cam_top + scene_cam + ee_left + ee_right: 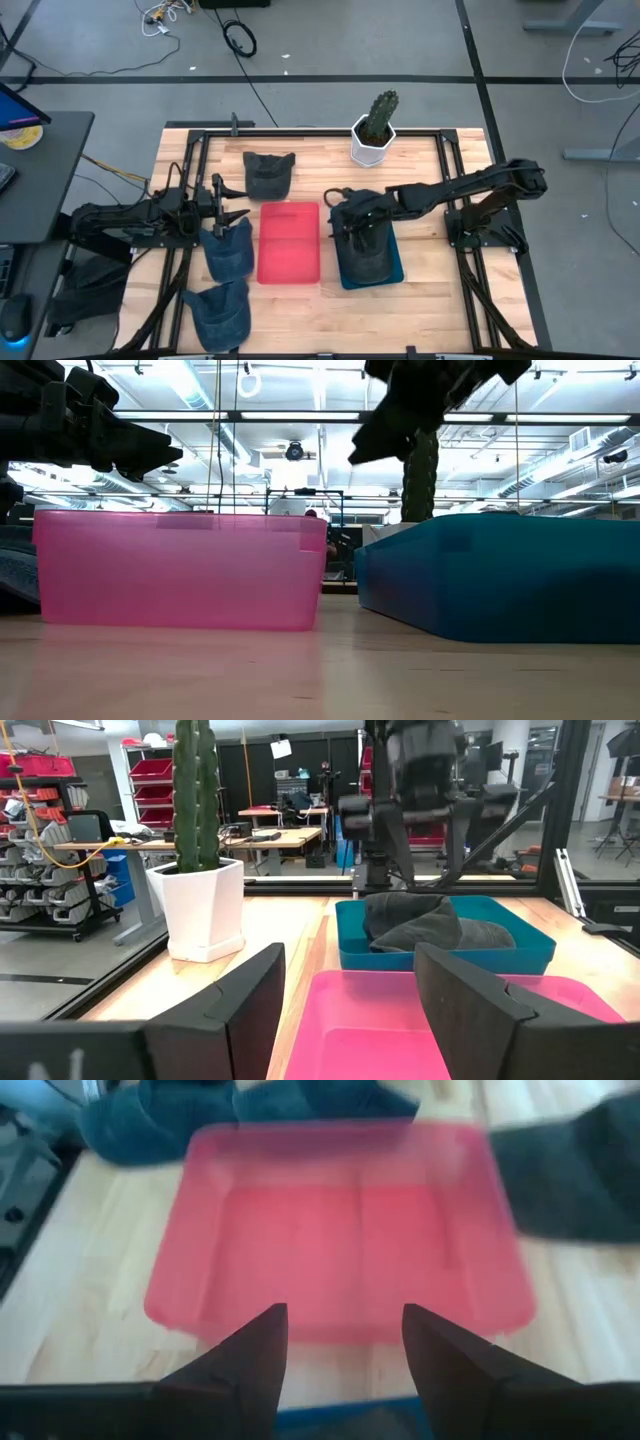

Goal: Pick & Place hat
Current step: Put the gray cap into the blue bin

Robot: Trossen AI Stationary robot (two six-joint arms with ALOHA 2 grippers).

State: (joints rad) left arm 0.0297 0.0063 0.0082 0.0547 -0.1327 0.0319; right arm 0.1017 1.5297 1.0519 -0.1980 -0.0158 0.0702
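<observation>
While one hat [366,255] lies in the teal bin [397,274], three hats remain on the tabletop [430,300]; pink bin [290,242] empty. Right end effector [345,222] wide, empty, above teal bin; left end effector [238,206] wide, over hat [229,248].

Bright, even ceiling light; right wrist view blurred, pink bin [340,1230] soft-edged.

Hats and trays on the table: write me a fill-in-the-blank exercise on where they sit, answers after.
1. The dark hat lies in the ______ tray.
2. The pink tray holds ______ hats.
3. The white pot holds a ______.
4. The right pincer, open, hovers over the teal tray; the left pincer, open, is over a ______ hat.

Answers: teal; no; cactus; blue
</observation>
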